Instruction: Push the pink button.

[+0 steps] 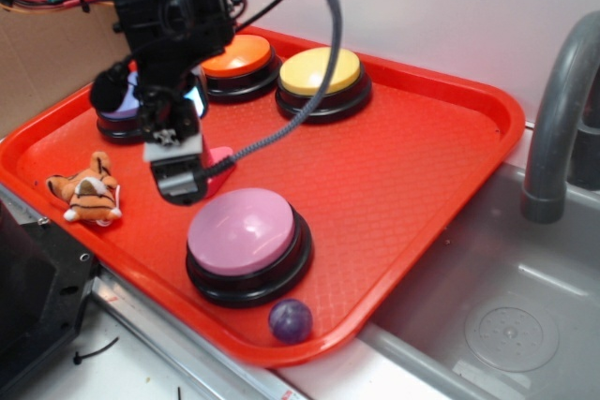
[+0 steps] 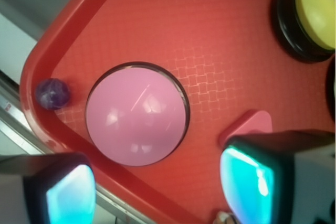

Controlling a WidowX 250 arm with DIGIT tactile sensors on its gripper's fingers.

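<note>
The hand [image 1: 178, 175] hangs over the tray [image 1: 412, 185] with its fingers [image 2: 252, 182] spread wide and nothing between them, a little behind and to the side of the pink button [image 1: 246, 231]. If it goes straight down from here, I think it would meet the small pink peg [image 2: 247, 124] or the bare tray and miss the dome. A push on the dome's edge could also slip off the glossy surface. The button is large, round and shiny pink, on a black ring base, near the tray's front rim, with a purple ball [image 1: 291, 319] just beside it.
</note>
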